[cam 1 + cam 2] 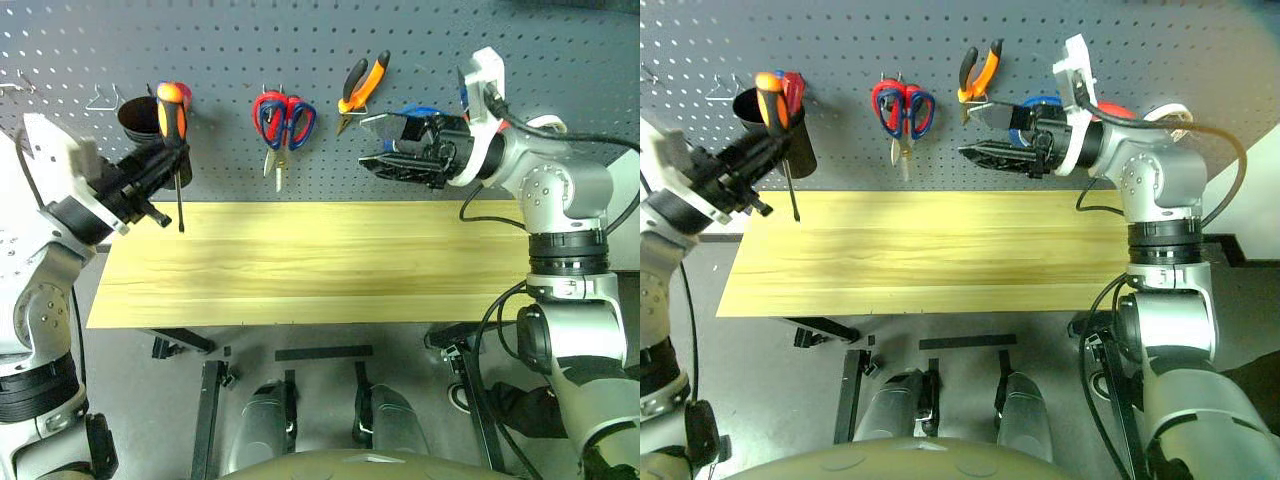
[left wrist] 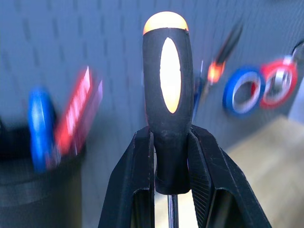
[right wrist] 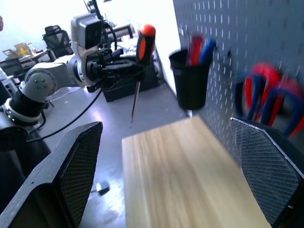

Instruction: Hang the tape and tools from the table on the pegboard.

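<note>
My left gripper [image 1: 163,158] is shut on the screwdriver [image 1: 172,112], gripping the lower end of its orange-and-black handle. The screwdriver stands upright with its shaft pointing down, above the table's [image 1: 300,260] left end, just in front of a black cup [image 1: 135,118] on the pegboard [image 1: 230,50]. Orange-handled pliers [image 1: 362,85] and scissors [image 1: 283,120] with red and blue handles hang on the pegboard. My right gripper [image 1: 368,141] is open and empty, pointing left in front of the board. The blue tape [image 1: 1040,103] hangs just behind it.
A red roll [image 1: 1118,110] hangs beside the blue tape. The black cup holds a red and a blue tool [image 3: 198,47]. Bare wire hooks [image 1: 103,98] stick out of the board left of the cup. Nothing lies on the yellow tabletop.
</note>
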Controlling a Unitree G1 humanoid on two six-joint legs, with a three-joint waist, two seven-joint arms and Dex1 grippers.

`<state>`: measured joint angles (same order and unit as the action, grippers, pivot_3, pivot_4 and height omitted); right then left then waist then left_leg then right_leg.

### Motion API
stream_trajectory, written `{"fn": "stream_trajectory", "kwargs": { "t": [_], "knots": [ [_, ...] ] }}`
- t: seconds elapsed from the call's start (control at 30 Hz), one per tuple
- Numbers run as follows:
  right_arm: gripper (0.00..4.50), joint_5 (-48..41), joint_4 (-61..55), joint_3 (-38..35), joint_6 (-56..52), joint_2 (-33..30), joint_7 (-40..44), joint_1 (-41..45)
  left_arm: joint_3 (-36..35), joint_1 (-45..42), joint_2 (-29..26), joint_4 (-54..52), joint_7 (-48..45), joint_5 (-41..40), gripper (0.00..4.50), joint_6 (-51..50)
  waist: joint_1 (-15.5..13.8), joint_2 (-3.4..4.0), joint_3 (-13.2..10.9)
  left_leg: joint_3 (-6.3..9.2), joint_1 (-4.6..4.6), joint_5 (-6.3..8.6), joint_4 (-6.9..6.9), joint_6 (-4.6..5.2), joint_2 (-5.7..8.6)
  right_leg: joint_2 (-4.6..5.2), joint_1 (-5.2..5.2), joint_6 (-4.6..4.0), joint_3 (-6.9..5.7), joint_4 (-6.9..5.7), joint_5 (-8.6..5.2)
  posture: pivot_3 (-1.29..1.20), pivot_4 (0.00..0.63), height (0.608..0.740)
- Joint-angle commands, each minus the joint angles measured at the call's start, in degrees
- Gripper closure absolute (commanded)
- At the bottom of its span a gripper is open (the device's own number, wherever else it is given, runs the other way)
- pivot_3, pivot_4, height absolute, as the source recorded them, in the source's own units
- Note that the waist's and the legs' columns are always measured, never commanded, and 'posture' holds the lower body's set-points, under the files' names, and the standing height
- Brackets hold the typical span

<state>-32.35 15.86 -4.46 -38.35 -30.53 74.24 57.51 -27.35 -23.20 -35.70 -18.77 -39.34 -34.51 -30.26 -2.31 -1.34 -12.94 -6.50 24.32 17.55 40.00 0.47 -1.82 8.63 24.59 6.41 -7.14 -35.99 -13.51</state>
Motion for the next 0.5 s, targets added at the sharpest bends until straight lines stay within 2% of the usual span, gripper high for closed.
{"fn": "stream_trajectory", "kwargs": {
  "t": [0.03, 0.23, 0.5],
  "knots": [
    [0.0, -1.04, -0.55, -1.03, 1.21, -0.76, 0.19, 2.64, -1.0, -4.92, -0.44, 2.14, 1.9, 0.47, 3.89, 5.61, 0.0, 0.01, 0.45, 0.0, 0.0, -0.01, 0.0, -0.01, 0.0, -0.01, 0.0, 0.0, 0.0, 0.0, 0.0, 0.13, 0.08, 0.74],
    [0.0, -0.6, -0.02, -0.76, 2.11, -0.34, -0.1, 2.98, 2.71, -16.54, -0.69, 11.28, 6.98, 7.19, 3.89, 14.28, -0.12, -0.26, 1.37, 0.04, 0.0, -0.01, 0.04, -0.02, 0.02, 0.0, -0.06, 0.0, -0.01, 0.0, 0.0, 0.12, 0.075, 0.74],
    [0.0, -0.77, -1.54, -0.76, 1.73, -0.82, -1.43, 1.88, 6.72, -26.59, 0.02, 28.14, 7.43, 13.14, 3.89, 26.15, 0.2, -0.17, 1.85, 0.04, -0.03, -0.02, 0.03, -0.02, 0.02, -0.03, -0.08, 0.0, -0.04, 0.0, 0.0, 0.09, 0.078, 0.74]
  ]
}}
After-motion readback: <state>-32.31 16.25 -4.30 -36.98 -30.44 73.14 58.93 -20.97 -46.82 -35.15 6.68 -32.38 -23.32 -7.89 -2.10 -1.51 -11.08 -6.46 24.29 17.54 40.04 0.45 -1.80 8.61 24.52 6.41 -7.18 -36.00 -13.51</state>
